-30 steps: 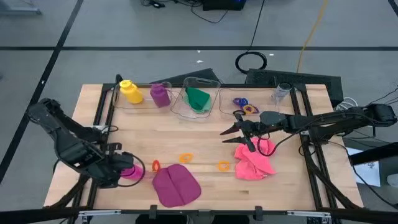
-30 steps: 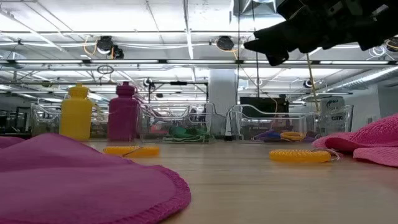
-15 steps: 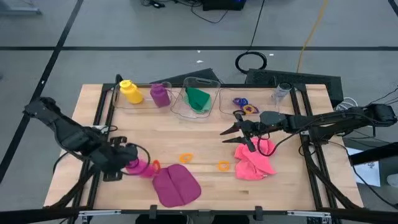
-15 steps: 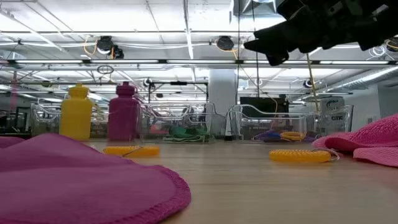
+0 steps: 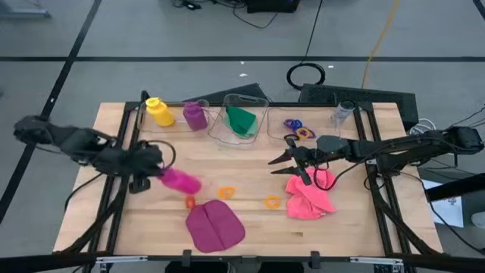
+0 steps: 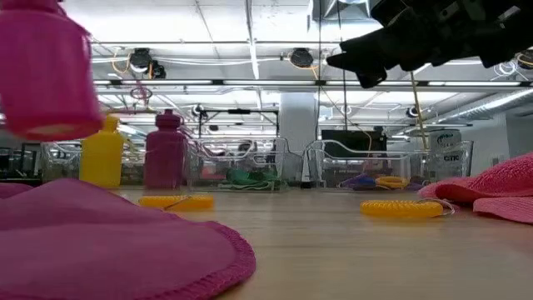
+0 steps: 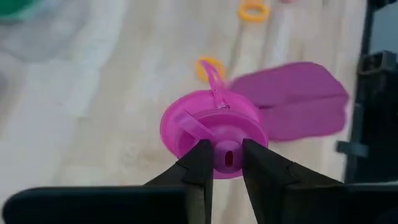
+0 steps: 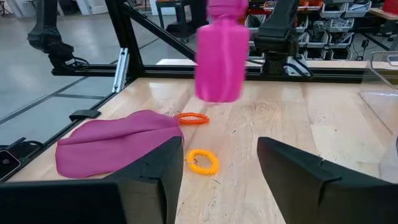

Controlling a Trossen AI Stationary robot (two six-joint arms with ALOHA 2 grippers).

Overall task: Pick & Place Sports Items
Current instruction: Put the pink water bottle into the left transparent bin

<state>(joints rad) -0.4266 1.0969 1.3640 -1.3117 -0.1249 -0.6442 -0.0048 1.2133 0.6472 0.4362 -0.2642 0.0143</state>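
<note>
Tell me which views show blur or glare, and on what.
Low view: the magenta bottle is blurred and oversized near the lens, and bright ceiling lights wash out the background. Left wrist view: the left gripper pinches the bottle's cap sharply while the table behind is soft. High view: evenly lit, without glare.

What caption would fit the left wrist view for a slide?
Left claw shut on the cap of the magenta bottle, lifted above the wooden table.
</note>
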